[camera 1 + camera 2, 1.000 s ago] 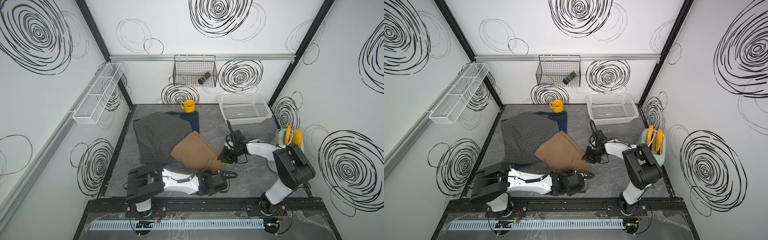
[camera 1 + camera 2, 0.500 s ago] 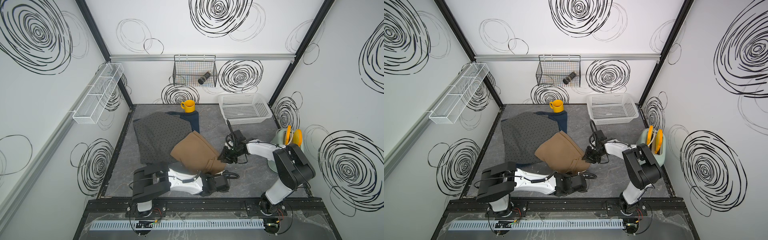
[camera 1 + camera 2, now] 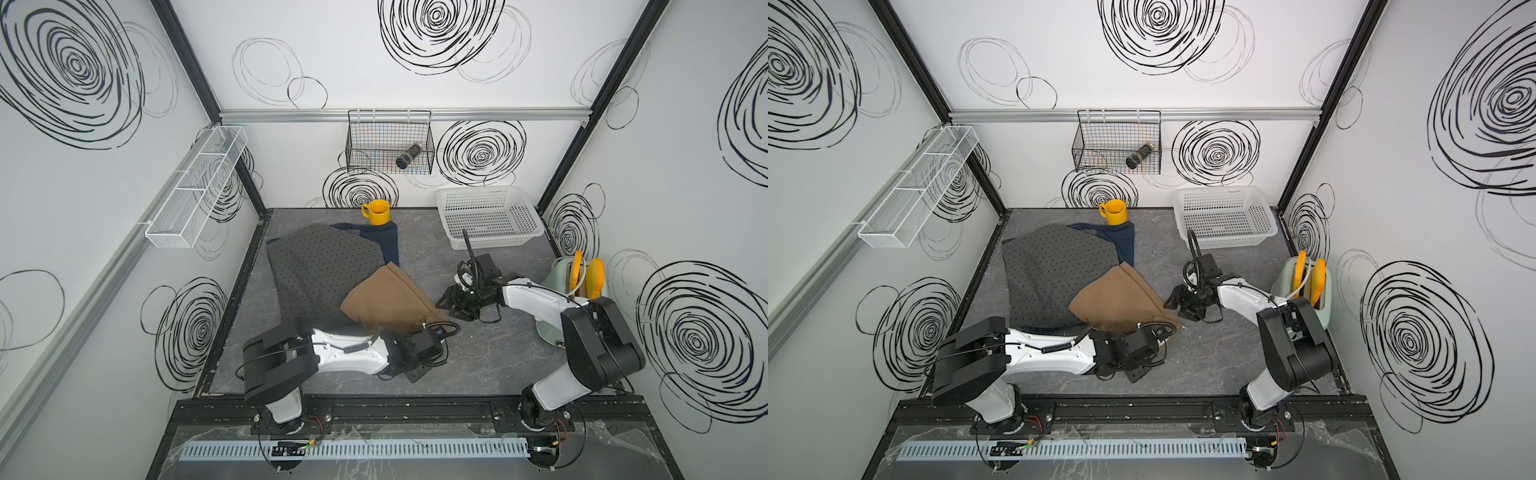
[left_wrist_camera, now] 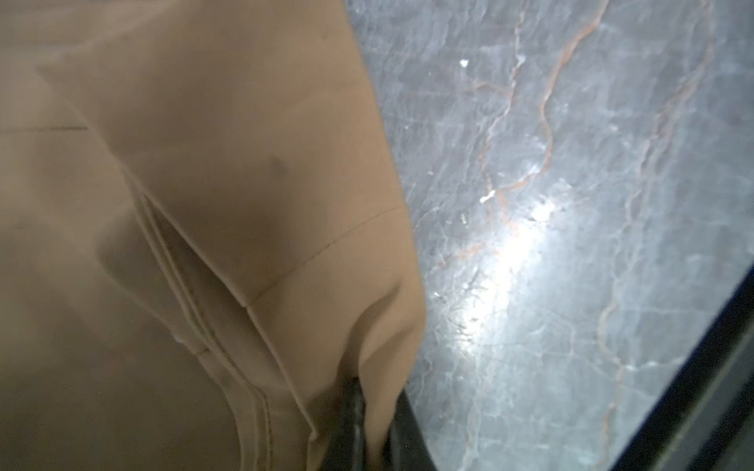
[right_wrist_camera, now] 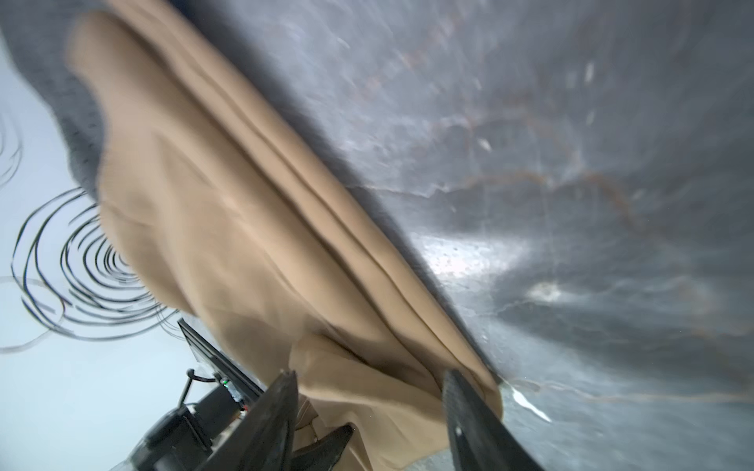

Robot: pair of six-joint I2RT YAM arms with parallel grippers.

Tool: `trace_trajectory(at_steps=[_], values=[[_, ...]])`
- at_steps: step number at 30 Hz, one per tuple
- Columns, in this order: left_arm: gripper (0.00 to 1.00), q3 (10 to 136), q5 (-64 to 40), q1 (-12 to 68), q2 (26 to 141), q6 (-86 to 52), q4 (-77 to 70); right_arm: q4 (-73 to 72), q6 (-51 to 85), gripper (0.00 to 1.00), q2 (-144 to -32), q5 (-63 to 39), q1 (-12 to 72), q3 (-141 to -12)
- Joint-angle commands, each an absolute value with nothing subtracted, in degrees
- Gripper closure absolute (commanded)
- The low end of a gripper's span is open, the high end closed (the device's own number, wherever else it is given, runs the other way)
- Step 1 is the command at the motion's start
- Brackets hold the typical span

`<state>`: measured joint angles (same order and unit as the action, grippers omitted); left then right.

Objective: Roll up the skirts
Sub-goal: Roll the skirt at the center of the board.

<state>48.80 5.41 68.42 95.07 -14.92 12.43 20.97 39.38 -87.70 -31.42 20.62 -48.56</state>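
**Ana:** Starting with the biggest thing, what carries it all?

**Ben:** A grey veined counter (image 3: 498, 361), walled on three sides. The skirts lie on its left half, overlapping in one pile.

**Ana:** Which skirt is the largest?

**Ben:** The dotted grey skirt (image 3: 324, 270), spread flat toward the far left corner. The tan skirt (image 3: 386, 303) comes next. It lies over the near right part of the grey one, and its right side rests on bare counter. None of them is rolled.

**Ana:** And the third?

**Ben:** The denim skirt (image 3: 384, 245) sits under the grey one. Only some dark blue shows at the far right edge of the pile and along its near edge.

**Ana:** Anything else back there?

**Ben:** A white basket (image 3: 494, 242) stands in the far right corner, well apart from the cloth. A yellow mug (image 3: 378, 212) stands just beside the denim's far edge.

**Ana:** Now the small parts. What about the left gripper?

**Ben:** In the left wrist view the left gripper (image 4: 377, 416) is clenched on a fold of the tan skirt, at the corner nearest the robot. Cloth bunches between its dark fingers (image 4: 355, 412).

**Ana:** And the right gripper?

**Ben:** The right gripper (image 5: 371, 395) is released, with its jaws standing apart. It sits low over the counter at the tan skirt's right edge. Tan cloth shows in the gap between the jaws, but they do not press on it.
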Motion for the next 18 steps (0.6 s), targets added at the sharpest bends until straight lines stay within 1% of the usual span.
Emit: trace_trajectory(at_steps=[1, 4, 8, 9, 12, 14, 18], values=[[1.00, 46.57, -6.39, 67.50, 93.32, -20.97, 8.01, 22.56, 35.51, 0.38, -83.07, -31.18, 18.53, -46.60], [1.00, 44.52, -12.91, 65.77, 92.33, -24.16, 2.15, 22.99, 31.58, 0.37, -78.94, -33.17, 17.75, -43.35], [1.00, 41.98, -18.72, 62.81, 91.54, -29.14, -4.00, 21.17, 29.67, 0.24, -70.77, -35.19, 17.75, -37.26], [1.00, 41.21, -20.53, 62.04, 91.33, -30.19, -6.02, 20.12, 29.45, 0.23, -69.22, -36.91, 17.89, -35.68], [1.00, 38.83, -23.28, 60.11, 89.91, -33.41, -10.99, 19.14, 30.24, 0.24, -66.23, -38.60, 18.52, -32.41], [1.00, 37.57, -24.08, 59.45, 89.05, -34.97, -13.21, 22.17, 30.86, 0.29, -66.00, -35.60, 18.89, -32.62], [1.00, 34.39, -27.43, 57.69, 88.01, -39.02, -20.00, 28.87, 30.41, 0.30, -67.46, -30.97, 19.50, -34.02]])
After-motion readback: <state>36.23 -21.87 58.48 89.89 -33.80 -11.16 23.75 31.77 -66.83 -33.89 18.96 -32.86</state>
